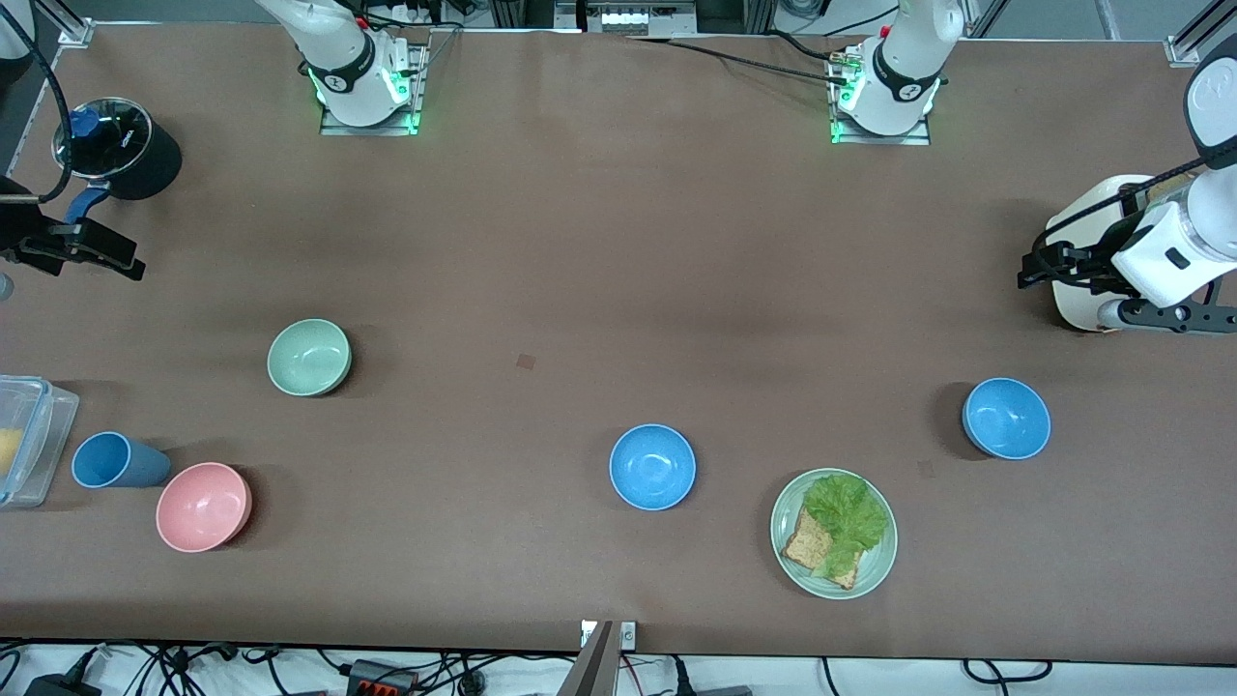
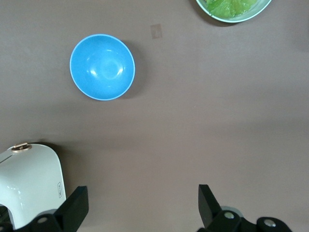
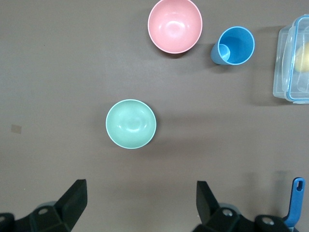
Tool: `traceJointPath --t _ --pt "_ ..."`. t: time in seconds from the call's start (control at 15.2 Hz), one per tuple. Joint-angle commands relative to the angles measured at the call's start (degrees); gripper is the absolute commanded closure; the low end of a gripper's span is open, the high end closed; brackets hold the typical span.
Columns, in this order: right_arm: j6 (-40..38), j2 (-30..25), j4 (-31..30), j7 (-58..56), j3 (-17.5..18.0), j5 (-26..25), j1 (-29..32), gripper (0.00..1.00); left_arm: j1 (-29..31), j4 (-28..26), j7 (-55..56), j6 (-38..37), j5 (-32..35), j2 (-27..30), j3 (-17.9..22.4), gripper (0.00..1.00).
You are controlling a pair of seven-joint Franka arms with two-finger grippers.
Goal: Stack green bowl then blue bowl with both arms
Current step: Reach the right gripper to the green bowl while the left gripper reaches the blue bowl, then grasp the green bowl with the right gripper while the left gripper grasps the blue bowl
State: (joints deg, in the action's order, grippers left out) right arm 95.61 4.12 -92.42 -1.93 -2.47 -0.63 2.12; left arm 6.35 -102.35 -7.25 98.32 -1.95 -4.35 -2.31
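**Bystanders on my table**

I see a pink bowl [image 1: 203,507] near the front camera at the right arm's end, a blue cup [image 1: 114,460] lying just beside it, and a clear container [image 1: 29,437] at the edge. A black pot [image 1: 121,148] sits farther up. A plate [image 1: 833,533] carries lettuce [image 1: 846,517] and bread [image 1: 810,548]. A white toaster [image 1: 1087,256] stands at the left arm's end.

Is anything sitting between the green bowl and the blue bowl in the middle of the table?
No. In the front view the stretch from the green bowl to the middle blue bowl is bare tabletop, apart from a small flat tape patch.
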Motion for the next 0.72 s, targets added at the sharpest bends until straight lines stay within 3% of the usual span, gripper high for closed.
traceJointPath --t 0.0,0.46,0.66 --pt "2.0 3.5 -1.1 -0.6 0.2 -1.0 0.3 0.0 0.5 2.1 -1.6 -1.4 -1.5 -2.7 0.0 0.0" --pt "7.1 18.4 -1.1 -0.6 0.2 -1.0 0.5 0.0 2.2 9.0 -3.8 -0.1 -0.9 -13.2 0.1 0.0" --pt "10.7 24.2 -1.1 -0.6 0.1 -0.9 1.2 0.0 3.7 11.5 -6.8 7.3 1.6 -19.9 0.2 0.0"
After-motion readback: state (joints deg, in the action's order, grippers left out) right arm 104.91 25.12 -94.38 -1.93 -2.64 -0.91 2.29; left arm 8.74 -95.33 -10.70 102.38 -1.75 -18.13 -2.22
